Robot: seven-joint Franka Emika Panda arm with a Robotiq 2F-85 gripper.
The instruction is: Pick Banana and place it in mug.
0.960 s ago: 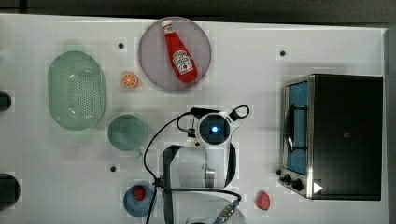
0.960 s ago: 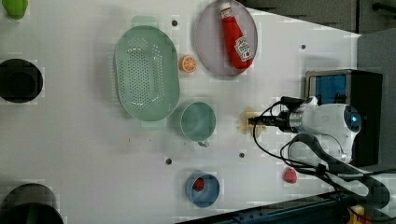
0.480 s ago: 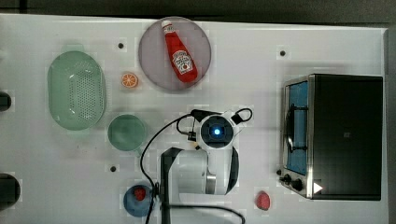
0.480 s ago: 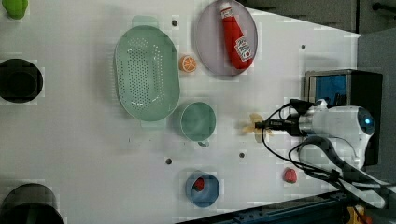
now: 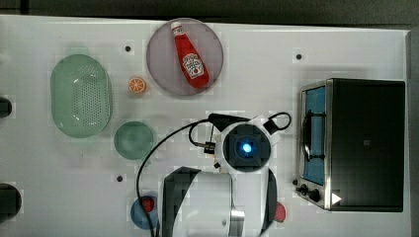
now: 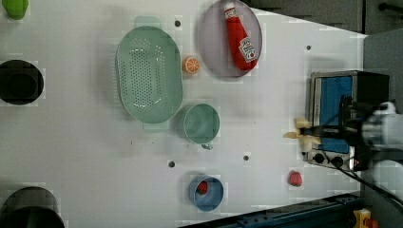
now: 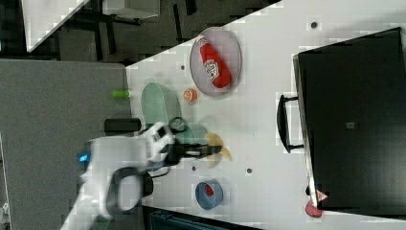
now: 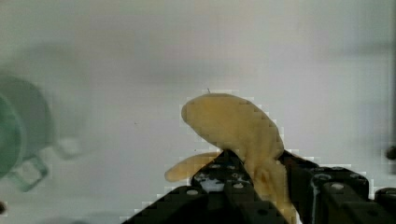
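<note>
The gripper point(image 8: 254, 186) is clamped on the banana point(image 8: 238, 126), which projects beyond the fingertips. The mug point(image 6: 201, 123) stands well apart, apparently lower than the gripper.

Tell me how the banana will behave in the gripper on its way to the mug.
The banana looks pinched by the gripper near its middle, but it may swing or twist. It keeps its curve while held, so it is probably stiff and light. Its smooth skin could slip. The mug is narrower than the banana is long, so it may catch the rim.
</note>
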